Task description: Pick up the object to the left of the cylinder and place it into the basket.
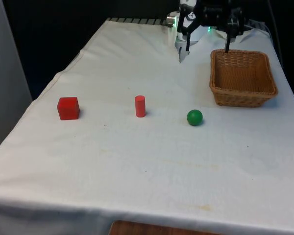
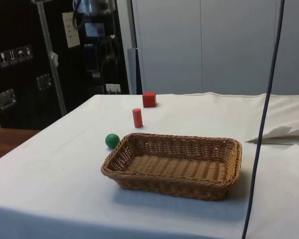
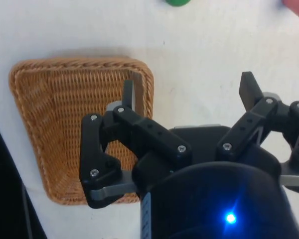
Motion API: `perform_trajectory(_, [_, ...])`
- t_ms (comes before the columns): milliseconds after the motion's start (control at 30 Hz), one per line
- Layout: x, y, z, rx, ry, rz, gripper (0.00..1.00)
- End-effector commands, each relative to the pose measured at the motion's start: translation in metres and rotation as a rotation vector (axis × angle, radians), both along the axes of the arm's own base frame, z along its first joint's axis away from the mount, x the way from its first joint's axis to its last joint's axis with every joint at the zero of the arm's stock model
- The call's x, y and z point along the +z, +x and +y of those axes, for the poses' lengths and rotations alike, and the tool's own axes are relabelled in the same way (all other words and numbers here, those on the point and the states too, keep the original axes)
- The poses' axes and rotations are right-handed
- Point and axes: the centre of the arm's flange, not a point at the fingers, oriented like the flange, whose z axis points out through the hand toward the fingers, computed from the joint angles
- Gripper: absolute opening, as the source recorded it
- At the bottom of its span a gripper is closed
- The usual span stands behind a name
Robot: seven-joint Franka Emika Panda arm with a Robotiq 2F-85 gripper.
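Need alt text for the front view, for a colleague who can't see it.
A red cube, red cylinder and green ball stand in a row across the white-clothed table. Behind the ball sits an empty wicker basket, with the gripper open above the table's far end.

The front view looks from above the near end of the surface [image 1: 137, 166] along its length, taking in the red cube [image 1: 68, 108], red cylinder [image 1: 140, 106], green ball [image 1: 195, 117] and basket [image 1: 242, 78]. The side view sits low and close beside the basket [image 2: 175, 164], facing across the surface toward the same ball [image 2: 112, 141], cylinder [image 2: 137, 118] and cube [image 2: 149, 99]. The wrist view looks straight down past the tool [image 3: 189, 99], sharing the basket [image 3: 55, 124] and ball [image 3: 177, 2].
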Motion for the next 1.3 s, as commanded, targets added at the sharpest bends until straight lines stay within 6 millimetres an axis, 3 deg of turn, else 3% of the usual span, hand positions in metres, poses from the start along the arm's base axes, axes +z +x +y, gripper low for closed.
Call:
perform_trajectory(0, [-0.003, 0.000, 0.000, -0.001, -0.001, -0.002, 1.00])
perform_trajectory(200, [-0.029, 0.000, -0.001, -0.002, 0.001, -0.031, 1.00])
perform_trajectory(800, [-0.063, 0.006, -0.001, -0.006, -0.006, -0.058, 1.00])
perform_trajectory(1267, [-0.105, 0.009, 0.000, -0.005, 0.030, -0.083, 1.00])
